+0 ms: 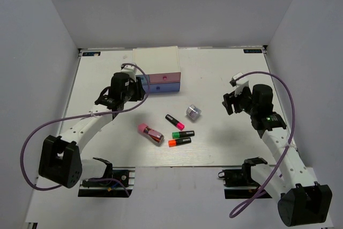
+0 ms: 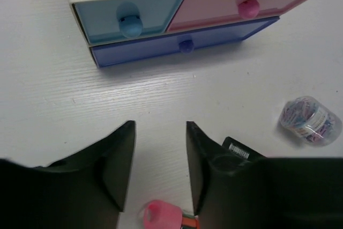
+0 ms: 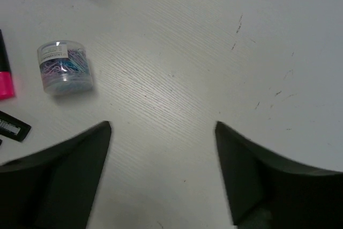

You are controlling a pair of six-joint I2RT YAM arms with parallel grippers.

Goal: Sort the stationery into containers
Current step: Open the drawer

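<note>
The white-topped drawer unit [image 1: 155,60] stands at the back, and its light blue drawer [image 2: 128,17], pink drawer [image 2: 241,4] and periwinkle drawer [image 2: 185,44] are all pushed in. My left gripper [image 1: 138,87] [image 2: 161,127] hovers just in front of them, its jaws a narrow gap apart over bare table. On the table lie the pink-capped bottle [image 1: 151,132] [image 2: 161,215], the pink marker [image 1: 175,122], the green marker [image 1: 183,133], the orange marker [image 1: 179,142] and a small clear round jar of clips [image 1: 193,112] [image 3: 65,68]. My right gripper [image 1: 229,103] [image 3: 163,127] stands wide open and empty, right of the jar.
White walls close in the table [image 1: 214,79] at the back and on both sides. A black marker end with a barcode [image 2: 238,150] shows beside my left gripper's right finger.
</note>
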